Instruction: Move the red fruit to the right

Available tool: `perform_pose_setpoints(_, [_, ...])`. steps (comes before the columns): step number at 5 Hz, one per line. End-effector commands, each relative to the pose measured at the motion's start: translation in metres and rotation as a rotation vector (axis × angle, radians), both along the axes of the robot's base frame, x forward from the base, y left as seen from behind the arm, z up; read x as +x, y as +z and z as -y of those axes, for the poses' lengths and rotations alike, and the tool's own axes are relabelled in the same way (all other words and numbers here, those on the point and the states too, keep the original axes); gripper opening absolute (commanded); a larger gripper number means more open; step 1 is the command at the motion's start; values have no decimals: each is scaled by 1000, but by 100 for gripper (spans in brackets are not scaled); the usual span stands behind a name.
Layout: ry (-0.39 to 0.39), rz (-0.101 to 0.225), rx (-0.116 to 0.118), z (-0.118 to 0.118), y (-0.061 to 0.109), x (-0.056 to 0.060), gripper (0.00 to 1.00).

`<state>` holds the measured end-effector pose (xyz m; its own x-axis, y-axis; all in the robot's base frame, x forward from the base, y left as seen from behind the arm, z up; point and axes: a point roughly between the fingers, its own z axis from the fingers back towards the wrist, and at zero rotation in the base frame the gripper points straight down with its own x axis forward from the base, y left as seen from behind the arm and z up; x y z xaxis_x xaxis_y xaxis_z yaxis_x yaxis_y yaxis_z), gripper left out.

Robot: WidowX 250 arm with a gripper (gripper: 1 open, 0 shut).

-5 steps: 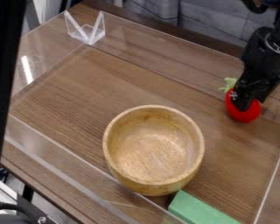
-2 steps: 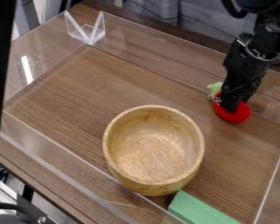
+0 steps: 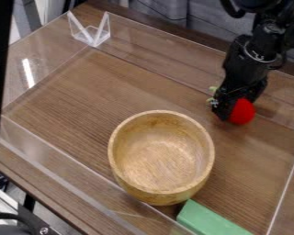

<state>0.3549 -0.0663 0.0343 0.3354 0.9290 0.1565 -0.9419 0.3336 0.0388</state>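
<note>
The red fruit point(image 3: 243, 112) is a small bright red rounded toy lying on the wooden table at the right side of the camera view. My black gripper point(image 3: 231, 106) points straight down onto it and covers its upper left part, so only its lower right side shows. The fingers are dark and merge with the gripper body, and the jaw gap cannot be made out. Whether the fruit is gripped or only touched cannot be told.
A large wooden bowl point(image 3: 162, 117) stands in the middle near the front. A flat green block point(image 3: 211, 220) lies at the front edge. A clear plastic stand point(image 3: 91, 32) sits at the back left. Transparent walls point(image 3: 63, 156) border the table.
The gripper has shifted left across the table and sunk a little. The red fruit has shifted left with it, staying under the fingers.
</note>
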Motion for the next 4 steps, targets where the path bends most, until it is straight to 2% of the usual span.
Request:
perform_pose_setpoints(1, [8,52,-23,-6,31,8,100])
perform_pose_setpoints(2, [-7,38,-25,-5,29,21,100])
perform_pose_setpoints(3, [-27,31,-15,0,17,20,100])
perform_pose_setpoints(4, [-28,22,-8,9,14,16,100])
